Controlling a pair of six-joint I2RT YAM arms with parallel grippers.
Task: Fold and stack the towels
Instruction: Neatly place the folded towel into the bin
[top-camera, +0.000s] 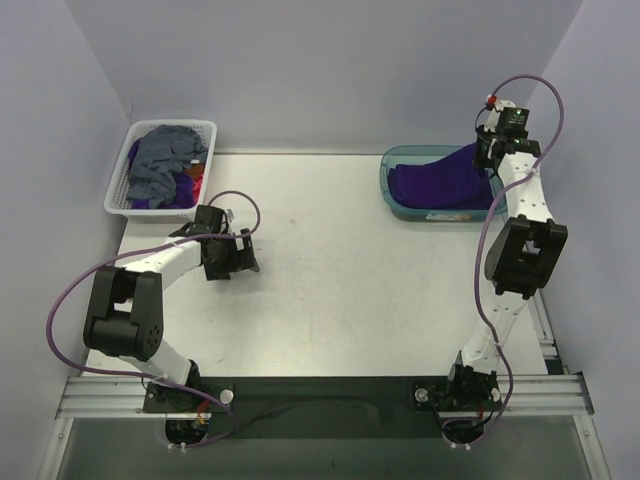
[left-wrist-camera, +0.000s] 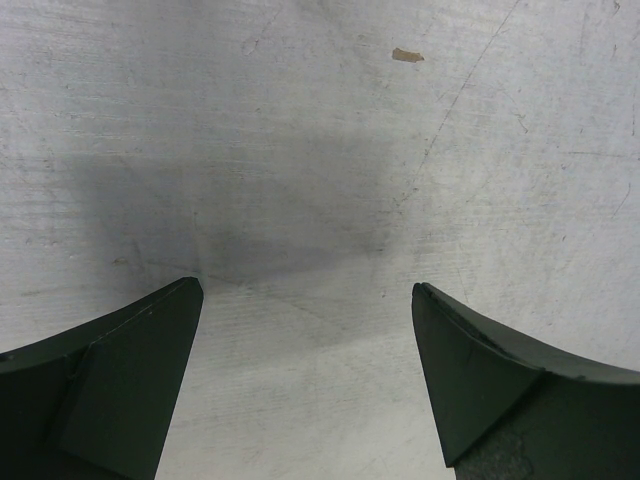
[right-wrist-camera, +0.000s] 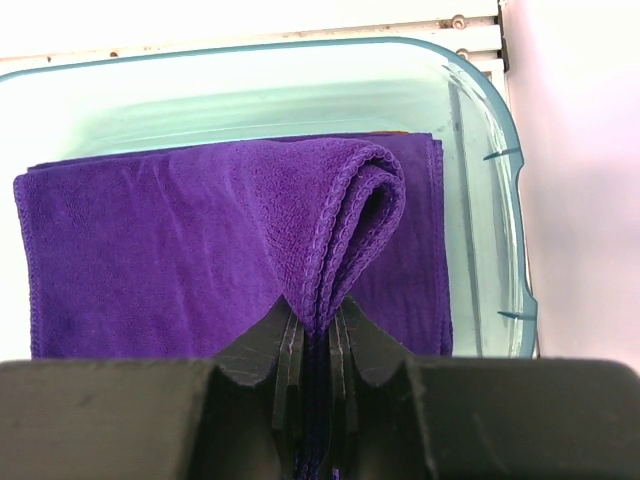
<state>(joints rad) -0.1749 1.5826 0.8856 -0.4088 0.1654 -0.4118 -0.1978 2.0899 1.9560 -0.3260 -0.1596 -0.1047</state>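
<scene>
Two grippers: the left gripper (left-wrist-camera: 307, 290) stands wide with nothing between its fingers, well to the left of the teal tub (top-camera: 392, 200) and close over the table (top-camera: 340, 270). The right gripper (right-wrist-camera: 318, 322) is pinched narrow on a folded edge of the purple towel (right-wrist-camera: 180, 250), at the tub's right end.
Purple towel: folded and lying inside the tub, with the gripped edge lifted into a rolled ridge above the rest.
Hidden: in the right wrist view the towel's near end is cut off behind the fingers. From above, the wrist covers those fingers. What lies under the towel in the tub cannot be made out.
Hard to tell: the heaped towels (top-camera: 165, 165) in the white basket (top-camera: 122, 200), far left of the tub, show grey-blue, purple and a bit of red. Their number is unclear.
Edges: the tub sits at the table's far right corner, its right rim near the table edge.
Open room: a wide stretch of tabletop runs left of the tub and nearward from it.
</scene>
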